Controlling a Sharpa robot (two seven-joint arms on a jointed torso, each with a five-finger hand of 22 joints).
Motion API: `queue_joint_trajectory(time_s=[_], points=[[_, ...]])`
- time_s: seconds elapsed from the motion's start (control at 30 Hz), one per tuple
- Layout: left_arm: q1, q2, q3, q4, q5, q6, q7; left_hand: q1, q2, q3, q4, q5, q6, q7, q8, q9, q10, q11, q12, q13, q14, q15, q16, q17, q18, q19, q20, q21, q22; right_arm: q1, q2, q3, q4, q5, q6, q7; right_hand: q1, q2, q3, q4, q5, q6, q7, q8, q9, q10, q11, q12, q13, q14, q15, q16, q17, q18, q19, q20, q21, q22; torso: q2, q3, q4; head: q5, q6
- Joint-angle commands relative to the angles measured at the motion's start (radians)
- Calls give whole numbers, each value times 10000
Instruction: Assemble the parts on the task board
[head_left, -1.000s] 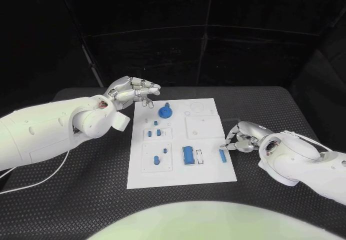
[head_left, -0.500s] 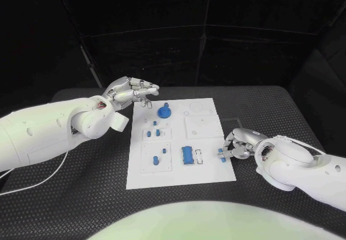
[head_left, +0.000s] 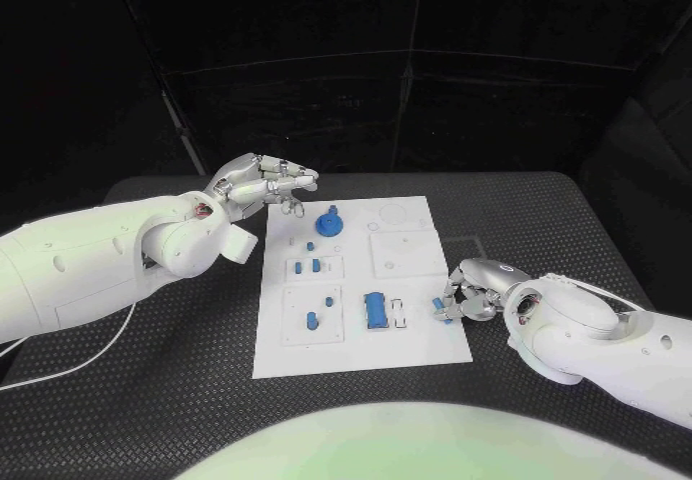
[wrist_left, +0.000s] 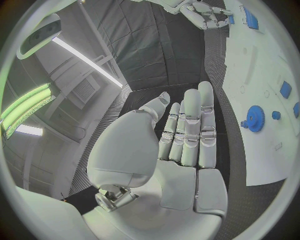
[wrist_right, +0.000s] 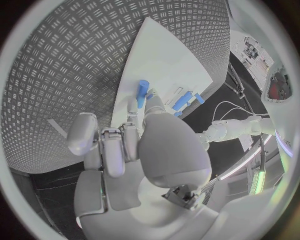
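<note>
**Two robot hands at a white task board**

Two white arms reach over a black desk (head_left: 173, 340) with a textured surface. On the left, the left hand (head_left: 267, 182) hovers above the far left corner of the task board (head_left: 418, 345), fingers extended side by side and slightly apart, gripping nothing; the wrist view shows the flat palm and straight fingers (wrist_left: 199, 131) with nothing between them.

Moving right, the task board lies flat in the middle of the desk. Blue parts sit on it: a round gear-like piece with a knob (head_left: 330, 223) near the far left, two small pegs (head_left: 306, 267) in a recessed square below it, two more pegs, one small and one larger, in a lower square, and a larger rectangular block (head_left: 376, 309) near the centre.

On the right, the right hand (head_left: 473, 290) rests low at the board's right edge, fingers curled inward. It pinches a small blue bar (head_left: 444, 308) between its fingertips, the bar's lower end right at the board's surface. The right wrist view shows this bar (wrist_right: 142, 93) gripped at the fingertips over the white board.
</note>
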Motion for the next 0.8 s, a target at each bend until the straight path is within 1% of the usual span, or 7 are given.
queue_joint_trajectory(time_s=[0.03, 0.13, 0.23, 0.3, 0.5, 0.6, 0.8], points=[[11, 0, 8, 18, 4, 109, 38, -2, 113, -67, -7, -51, -41, -50, 62, 13, -54, -9, 44, 15, -55, 11, -43, -10, 63, 51, 25, -33, -15, -100, 90, -76, -115, -403, 594, -146, 616, 203, 183, -307, -278, 60, 5, -132, -36, 95, -34, -43, 659, 989, -39, -29, 2207, -63, -61, -17, -12, -19, 4, 0, -8, 1, -1], [11, 0, 8, 23, 4, 113, 40, -2, 113, -67, -7, -51, -41, -50, 62, 13, -54, -9, 44, 15, -55, 11, -43, -10, 63, 51, 25, -33, -15, -127, 159, -75, -137, -643, 675, -164, 1379, 443, 615, -768, -733, 128, -20, -182, -50, 114, -63, 33, 734, 991, -73, -26, 2217, -65, -57, -49, -9, 1, 7, 2, -4, 14, -1], [11, 0, 8, 29, 4, 112, 46, 0, 116, -67, -7, -50, -40, -51, 64, 14, -55, -10, 46, 15, -55, 11, -43, -11, 63, 51, 25, -34, -16, -144, 229, -75, -158, -845, 731, -193, 1909, 634, 1047, -1156, -863, 242, 6, -251, -84, 111, -53, 77, 784, 993, -70, -21, 2229, -70, -63, -66, -10, 9, 3, -7, 3, 1, -1], [11, 0, 8, 36, 4, 104, 68, 16, 136, -69, -10, -48, -30, -58, 77, 16, -57, -15, 60, 17, -57, 8, -44, -13, 63, 55, 23, -42, -25, -150, 266, -75, -164, -936, 744, -206, 2022, 704, 1255, -1300, -739, 310, 31, -299, -107, 105, -39, 86, 800, 994, -53, -20, 2233, -75, -60, -61, -2, 27, -3, -4, 7, 7, -1], [11, -1, 8, 63, 3, 94, 93, 62, 173, -52, -28, -44, -24, -65, 89, 18, -58, -22, 75, 17, -60, 2, -45, -16, 65, 61, 18, -50, -33, -159, 317, -75, -152, -819, 559, -235, 1478, 638, 1585, -1226, 57, 396, -3, -493, -176, 105, -50, 90, 817, 994, -41, -22, 2231, -79, -45, -36, 23, 77, -7, -2, 7, 42, -1], [11, 0, 8, 67, 3, 92, 92, 73, 181, -48, -32, -43, -23, -65, 92, 19, -59, -23, 78, 17, -60, 1, -45, -17, 65, 62, 17, -51, -35, -161, 325, -75, -140, -270, 129, -228, 1053, 514, 1760, -1010, 985, 397, -38, -603, -204, 132, -79, 131, 857, 1005, -65, 1, 2279, -85, -18, -52, 47, 125, -8, -9, 2, 38, -1], [11, 9, 8, 72, 3, 103, 89, 117, 207, -31, -54, -40, -25, -67, 100, 18, -66, -26, 88, 15, -61, -4, -46, -20, 66, 68, 12, -57, -43, -162, 321, -74, -44, 879, -688, -167, 415, 254, 2454, -559, 2099, 508, -87, -804, -227, 189, -115, 187, 913, 1025, -103, 42, 2368, -99, 35, -85, 99, 225, -3, -5, 3, 74, -1]])
